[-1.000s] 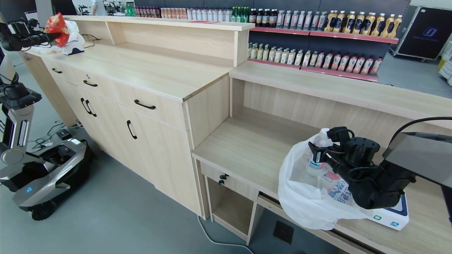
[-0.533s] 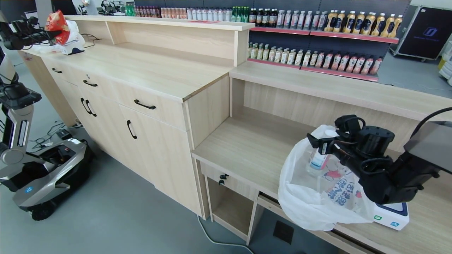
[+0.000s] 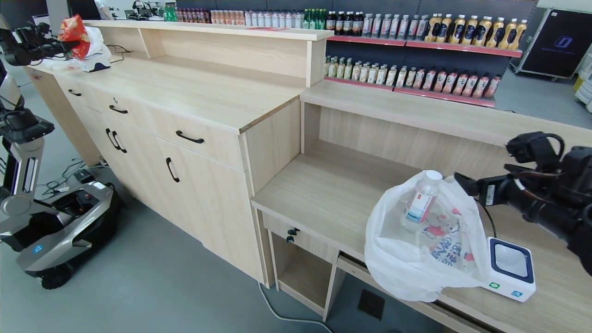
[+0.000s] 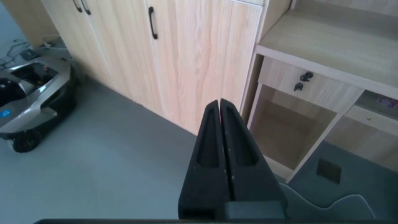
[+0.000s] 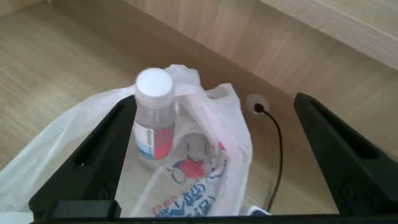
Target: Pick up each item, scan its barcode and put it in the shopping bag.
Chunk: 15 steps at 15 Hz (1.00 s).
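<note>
— Two sets of fingers [image 5: 93, 162]: what are they doing?
— My right gripper [image 5: 214, 102] is hanging wide open, empty; my left gripper [image 4: 221, 109] is pressing shut on nothing.
— The bottle [image 5: 152, 118]?
— Standing in the shopping bag [image 3: 407, 263]. Light, stiff, slick, I'm guessing; I'd be gripping mid-body.

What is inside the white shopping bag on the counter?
Inside the shopping bag stands one clear bottle with a white cap. Red and blue print shows through the plastic beside it; whether that is an item I cannot tell. The bag's folds cover its bottom.
</note>
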Tool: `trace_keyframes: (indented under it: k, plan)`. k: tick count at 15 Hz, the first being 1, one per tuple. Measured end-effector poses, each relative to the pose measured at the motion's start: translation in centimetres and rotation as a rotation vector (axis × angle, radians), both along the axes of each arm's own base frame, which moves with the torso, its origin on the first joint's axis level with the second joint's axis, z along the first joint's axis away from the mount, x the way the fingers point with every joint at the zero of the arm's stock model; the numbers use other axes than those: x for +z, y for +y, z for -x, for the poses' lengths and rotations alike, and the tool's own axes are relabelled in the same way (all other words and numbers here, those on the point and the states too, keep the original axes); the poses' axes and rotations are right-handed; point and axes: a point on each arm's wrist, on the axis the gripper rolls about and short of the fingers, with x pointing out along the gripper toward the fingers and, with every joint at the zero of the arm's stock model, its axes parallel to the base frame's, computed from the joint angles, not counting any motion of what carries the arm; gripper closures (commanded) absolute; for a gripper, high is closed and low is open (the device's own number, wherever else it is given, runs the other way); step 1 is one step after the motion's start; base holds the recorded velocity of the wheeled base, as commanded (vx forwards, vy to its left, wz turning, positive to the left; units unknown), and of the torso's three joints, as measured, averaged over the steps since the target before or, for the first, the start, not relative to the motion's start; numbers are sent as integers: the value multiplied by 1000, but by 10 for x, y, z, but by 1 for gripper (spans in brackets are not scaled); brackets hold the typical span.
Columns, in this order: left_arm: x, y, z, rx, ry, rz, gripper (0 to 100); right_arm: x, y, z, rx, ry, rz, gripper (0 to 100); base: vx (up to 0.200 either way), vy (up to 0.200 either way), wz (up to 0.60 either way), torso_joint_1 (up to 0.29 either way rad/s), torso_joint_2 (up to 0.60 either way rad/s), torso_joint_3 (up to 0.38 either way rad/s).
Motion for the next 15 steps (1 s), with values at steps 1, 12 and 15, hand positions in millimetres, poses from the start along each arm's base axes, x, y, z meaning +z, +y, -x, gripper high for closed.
trace_keyframes:
  k: [1, 12, 15]
  plan:
    - [0, 0, 0, 0, 0, 0, 100, 5, -8, 15, -32, -3, -3, 0, 0, 0, 0, 0, 0, 0]
    - [0, 0, 0, -1, 0, 0, 100, -22, -107, 124, -1005, 288, -411, 0, 0, 0, -273, 1, 0, 1]
    - [0, 0, 0, 1, 0, 0, 100, -33, -117, 119, -1059, 322, -465, 0, 0, 0, 0, -160, 326, 163]
